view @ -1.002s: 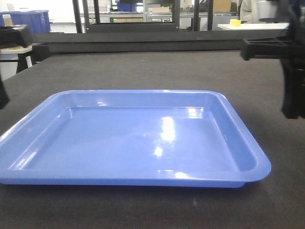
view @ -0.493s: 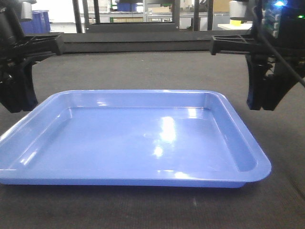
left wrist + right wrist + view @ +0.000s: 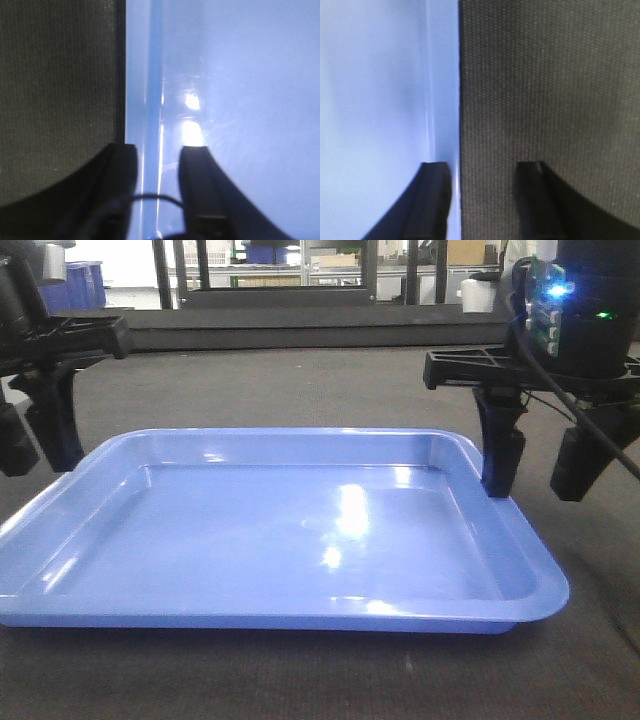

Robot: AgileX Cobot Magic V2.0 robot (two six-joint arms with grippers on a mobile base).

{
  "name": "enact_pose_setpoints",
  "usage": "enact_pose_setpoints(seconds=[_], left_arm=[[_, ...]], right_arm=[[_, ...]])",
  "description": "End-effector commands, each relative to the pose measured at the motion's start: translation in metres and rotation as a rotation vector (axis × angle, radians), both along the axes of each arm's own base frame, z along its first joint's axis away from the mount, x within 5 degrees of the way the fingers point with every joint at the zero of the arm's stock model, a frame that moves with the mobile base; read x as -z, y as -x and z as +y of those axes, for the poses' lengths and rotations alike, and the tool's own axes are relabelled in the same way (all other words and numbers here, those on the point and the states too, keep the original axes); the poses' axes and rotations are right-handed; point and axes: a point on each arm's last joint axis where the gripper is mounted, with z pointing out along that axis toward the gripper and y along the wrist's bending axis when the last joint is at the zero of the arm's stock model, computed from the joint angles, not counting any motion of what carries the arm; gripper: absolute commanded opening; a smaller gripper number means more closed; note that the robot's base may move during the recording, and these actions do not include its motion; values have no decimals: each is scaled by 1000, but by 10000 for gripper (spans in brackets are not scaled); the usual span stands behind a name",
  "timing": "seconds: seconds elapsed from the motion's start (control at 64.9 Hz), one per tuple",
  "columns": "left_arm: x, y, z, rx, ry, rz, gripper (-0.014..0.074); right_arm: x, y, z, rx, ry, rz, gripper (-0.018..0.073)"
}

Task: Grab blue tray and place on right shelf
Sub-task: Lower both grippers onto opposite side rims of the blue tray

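The blue tray [image 3: 290, 530] lies flat on the dark mat, wide and glossy. My left gripper [image 3: 40, 468] hangs open at its left side. In the left wrist view this gripper [image 3: 157, 148] straddles the tray's [image 3: 240, 75] left rim, one finger over the mat and one over the tray floor. My right gripper [image 3: 535, 495] is open at the right side. In the right wrist view it [image 3: 482, 165] has one finger over the tray [image 3: 370, 75] just inside the rim and the other over the mat. Neither gripper holds anything. The right shelf is out of view.
The dark textured mat [image 3: 320, 390] covers the table around the tray. Behind the table's far edge stand black frame uprights [image 3: 160, 275] and darker blue bins [image 3: 85, 285]. A cable [image 3: 590, 430] hangs by the right arm.
Both arms have come down and inward. The left gripper's fingers now sit at the tray's left rim, and the right gripper has moved left and lower to the right rim. The tray has not moved.
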Motion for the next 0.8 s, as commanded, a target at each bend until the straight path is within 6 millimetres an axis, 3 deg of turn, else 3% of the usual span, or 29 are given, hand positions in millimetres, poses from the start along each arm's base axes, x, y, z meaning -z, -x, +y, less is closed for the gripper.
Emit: enact_pose_setpoints(seconds=[0.0, 0.108, 0.786], left_arm=[[-20, 0, -2, -5, 34, -70, 337], [-20, 0, -2, -5, 36, -79, 429], [14, -15, -10, -17, 18, 20, 430]], right_arm=[[-22, -2, 1, -5, -40, -82, 455], [-19, -3, 3, -1, -47, -70, 455], [-9, -10, 6, 2, -50, -78, 456]])
